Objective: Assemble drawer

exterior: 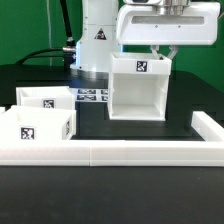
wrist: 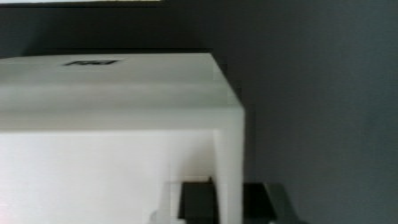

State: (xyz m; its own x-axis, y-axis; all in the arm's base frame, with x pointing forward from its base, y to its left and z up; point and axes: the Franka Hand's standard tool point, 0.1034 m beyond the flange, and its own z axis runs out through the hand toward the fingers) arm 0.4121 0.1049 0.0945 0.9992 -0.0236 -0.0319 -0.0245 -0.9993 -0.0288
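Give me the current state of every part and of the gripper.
Big box: standing upright, open front toward the exterior camera, nothing inside.
Back tray: upright, open top up, loose, outside the big box.
Front tray: upright, open top up, loose, outside the big box.
Gripper: at the big box's top edge; the jaws are closed on it.

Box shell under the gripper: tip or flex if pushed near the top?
Box shell looks about as tall as wide, so a high push may tip it; low, it likely slides. Thin walls and open front suggest light, slightly flexible. Smooth plastic may slip in the gripper.
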